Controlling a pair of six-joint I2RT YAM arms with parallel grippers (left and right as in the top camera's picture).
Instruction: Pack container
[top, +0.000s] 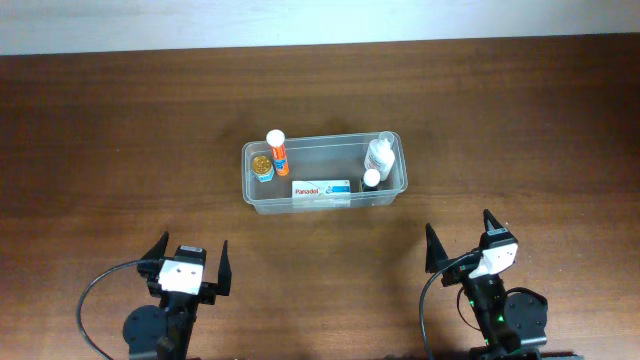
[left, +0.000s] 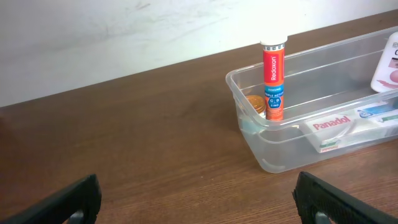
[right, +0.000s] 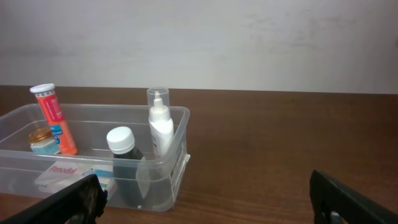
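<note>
The clear rectangular plastic container (top: 325, 160) lies mid-frame on the table (top: 120, 130), long axis running left-right, above and between the left fingers (top: 221, 265) and right fingers (top: 433, 250), both wide, empty, about equally near.

**Three Lenses, One Tabletop**

From straight overhead we look down from some height on the whole brown table (top: 120, 130), with the container (top: 325, 160) just above frame centre. Our left wrist view sits low and close to the tabletop, facing the far wall, and catches the container's left end at the right of the frame. Our right wrist view, equally low, shows the container's other end at lower left. All three views share the container and its orange tube (left: 273, 81).
</note>
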